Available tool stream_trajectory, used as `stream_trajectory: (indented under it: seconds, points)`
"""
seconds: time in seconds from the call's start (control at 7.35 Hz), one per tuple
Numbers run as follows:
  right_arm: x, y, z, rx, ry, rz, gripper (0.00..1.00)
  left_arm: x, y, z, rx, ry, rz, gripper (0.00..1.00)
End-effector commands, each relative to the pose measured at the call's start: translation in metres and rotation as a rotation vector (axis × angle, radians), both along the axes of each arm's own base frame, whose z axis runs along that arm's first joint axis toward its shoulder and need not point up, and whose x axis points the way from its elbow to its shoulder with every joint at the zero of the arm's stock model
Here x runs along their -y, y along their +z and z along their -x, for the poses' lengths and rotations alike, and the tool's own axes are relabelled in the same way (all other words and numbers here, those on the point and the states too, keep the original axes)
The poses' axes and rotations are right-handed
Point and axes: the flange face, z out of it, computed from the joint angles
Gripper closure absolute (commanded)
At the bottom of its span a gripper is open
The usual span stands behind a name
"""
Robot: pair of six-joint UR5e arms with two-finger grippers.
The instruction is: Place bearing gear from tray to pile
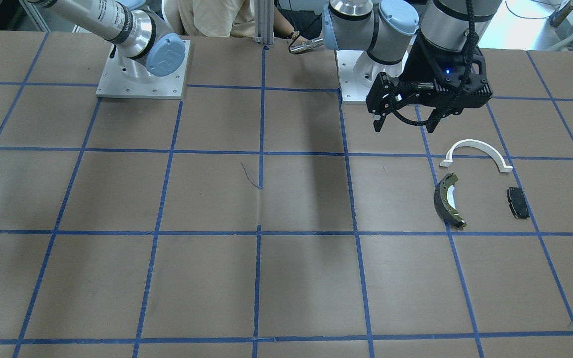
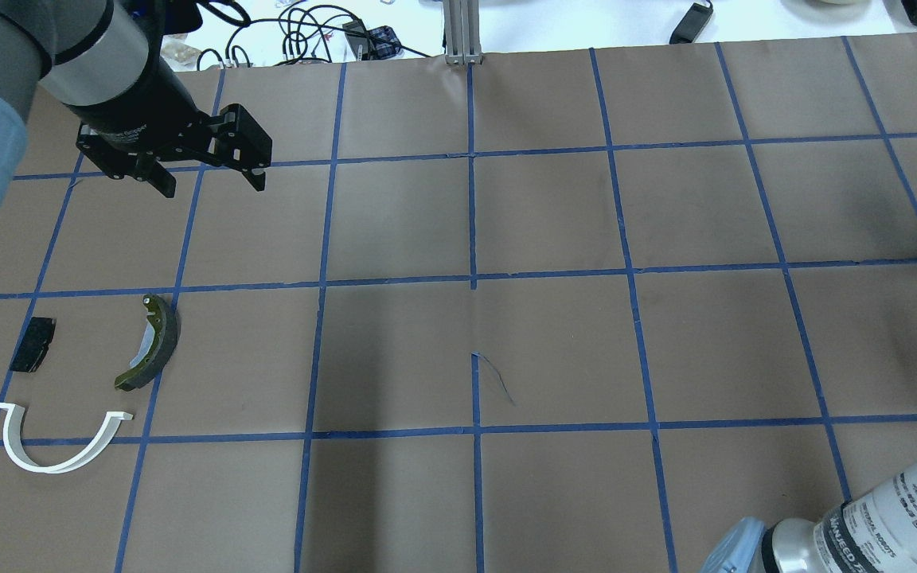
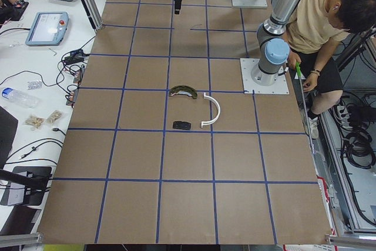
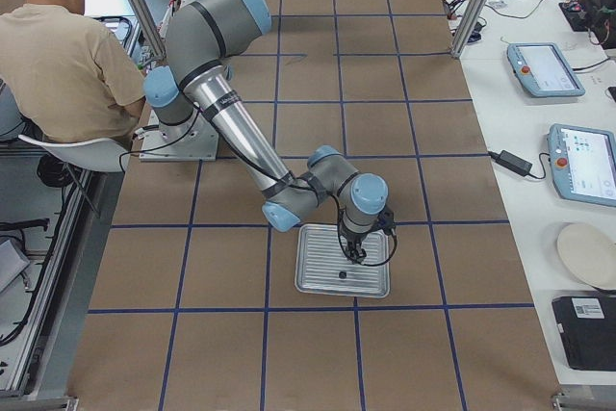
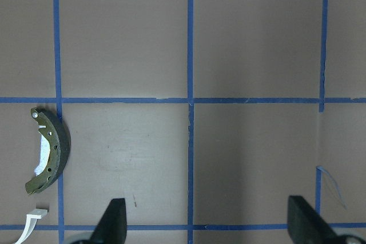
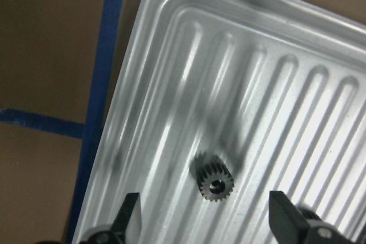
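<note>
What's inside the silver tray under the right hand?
One small dark toothed gear lies on the floor of the ribbed silver metal tray, below the open right hand. Another dark object partly shows behind the right finger, and the hand hides a patch in the side view.

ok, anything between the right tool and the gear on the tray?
Nothing visible. The small dark toothed gear lies on the ribbed silver metal tray, directly under the open right tool, with another dark object on the tray partly hidden by the right finger.
</note>
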Motion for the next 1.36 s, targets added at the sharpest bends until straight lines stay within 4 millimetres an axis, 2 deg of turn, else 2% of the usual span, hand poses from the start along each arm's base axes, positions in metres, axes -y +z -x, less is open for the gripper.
stream_trajectory:
  seconds: [0.0,0.41,0.82,1.09,1.22]
  points:
    - [0.003,-0.011,0.003,0.000,0.001,-0.004,0.45,0.000,0.001,0.000,0.000,0.000,0.002,0.00]
    - [0.006,-0.013,0.005,-0.011,0.003,0.020,0.45,0.000,0.002,0.000,0.000,0.000,0.003,0.00]
    - [0.004,-0.015,0.003,-0.005,-0.005,0.019,0.89,-0.001,0.002,0.000,0.000,0.000,0.005,0.00]
    - [0.003,-0.002,0.003,-0.017,-0.035,0.023,1.00,-0.001,0.002,0.000,0.000,0.000,0.005,0.00]
    - [0.006,0.020,-0.006,-0.033,-0.066,0.035,1.00,-0.001,0.002,0.000,0.000,0.000,0.005,0.00]
